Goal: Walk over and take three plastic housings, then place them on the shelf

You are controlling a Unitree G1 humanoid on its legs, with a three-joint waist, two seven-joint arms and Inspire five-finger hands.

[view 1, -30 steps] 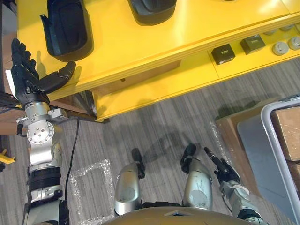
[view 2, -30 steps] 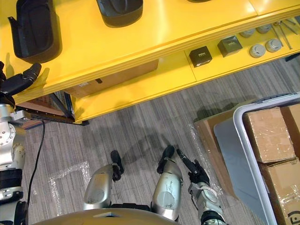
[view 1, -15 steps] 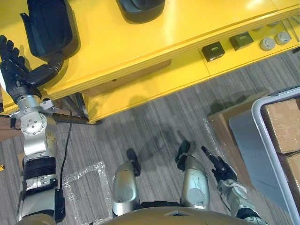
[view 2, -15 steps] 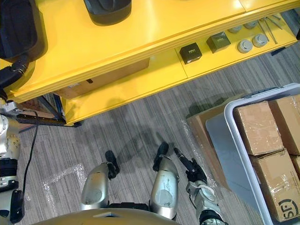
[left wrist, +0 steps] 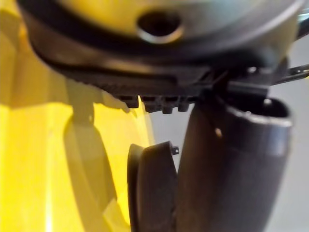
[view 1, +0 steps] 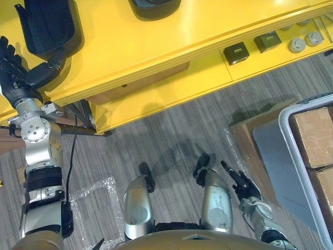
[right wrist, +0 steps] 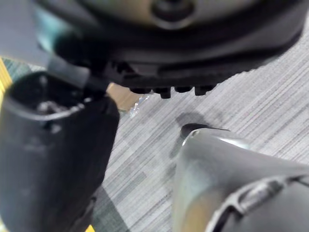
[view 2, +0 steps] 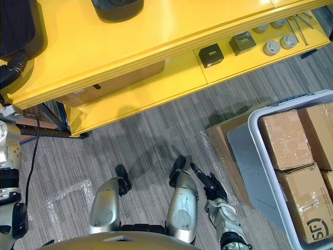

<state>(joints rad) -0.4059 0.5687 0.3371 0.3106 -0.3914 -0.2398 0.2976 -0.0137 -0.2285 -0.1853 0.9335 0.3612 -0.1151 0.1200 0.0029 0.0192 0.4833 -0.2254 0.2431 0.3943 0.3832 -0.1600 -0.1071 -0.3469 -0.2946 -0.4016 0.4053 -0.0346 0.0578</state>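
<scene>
Two black plastic housings lie on the yellow shelf top [view 1: 156,36]: one housing [view 1: 49,23] at the far left, another housing [view 1: 154,6] at the back middle. My left hand [view 1: 15,75] is raised at the shelf's left end, open, fingers straight. Its thumb [view 1: 48,66] rests against the near edge of the left housing. In the left wrist view that thumb [left wrist: 231,164] stands beside the housing's dark rim [left wrist: 149,188]. My right hand [view 1: 239,183] hangs low over the floor by my right side, open and holding nothing.
The lower yellow shelf board [view 1: 171,88] carries small black boxes [view 1: 235,52] and grey round parts [view 1: 297,45]. A cardboard box [view 1: 138,89] sits under the top board. A grey bin [view 2: 260,156] of cardboard cartons stands at the right. Plastic wrap [view 1: 96,203] lies on the floor.
The camera has shifted only slightly. My left hand has closed in on the left housing, and its thumb now meets the housing's near edge. The right hand stays low.
</scene>
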